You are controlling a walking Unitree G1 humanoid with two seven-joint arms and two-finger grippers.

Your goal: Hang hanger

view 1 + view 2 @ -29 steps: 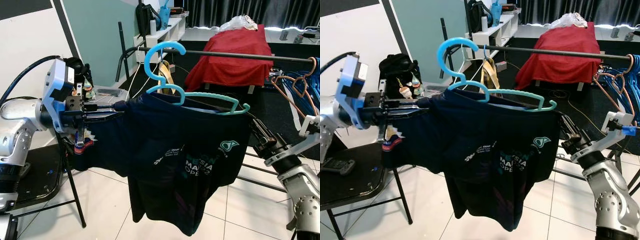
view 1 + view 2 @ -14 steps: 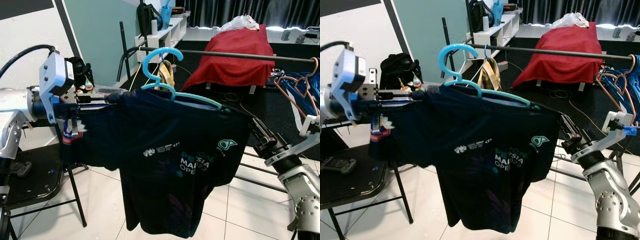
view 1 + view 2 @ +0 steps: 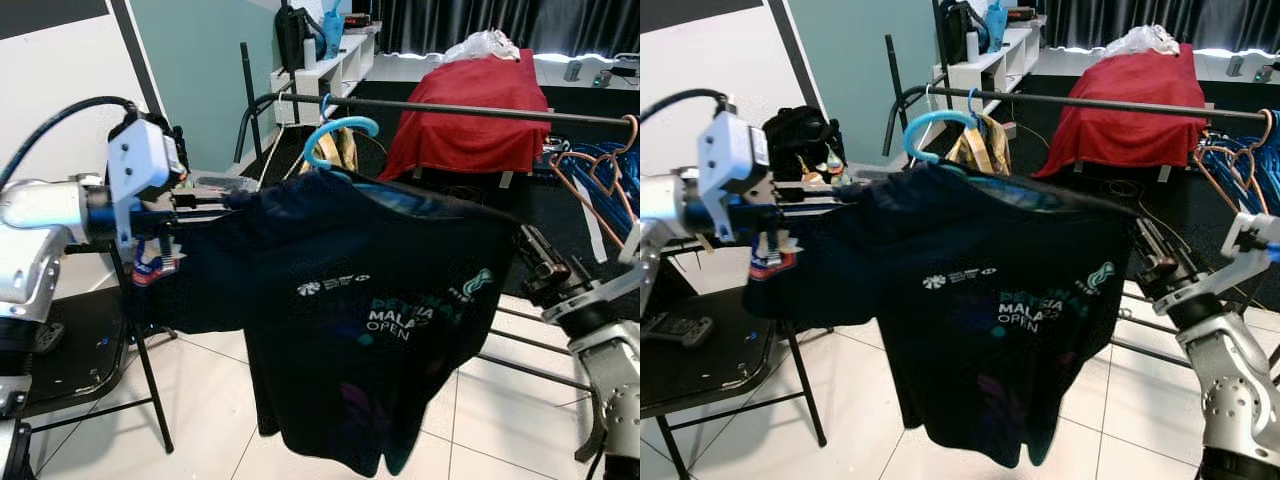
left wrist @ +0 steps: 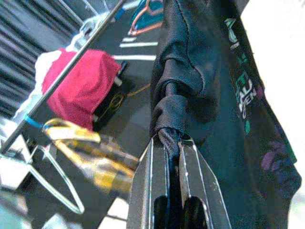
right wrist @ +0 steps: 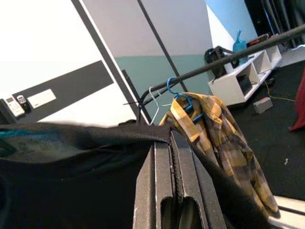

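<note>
Light, stiff hanger (image 3: 340, 135) under a limp shirt (image 3: 370, 310) (likely swings), gripped at both shoulders by closed left claw (image 4: 174, 143) and right claw (image 5: 172, 143).

The T-shirt (image 3: 370, 320) on its hanger (image 3: 335, 135) hangs before the rail (image 3: 480, 108), a chair (image 3: 90, 370) at left.

Probably a home room: clothes rail (image 3: 450, 107), shelf unit (image 3: 310, 70), tiled floor (image 3: 200, 400).
</note>
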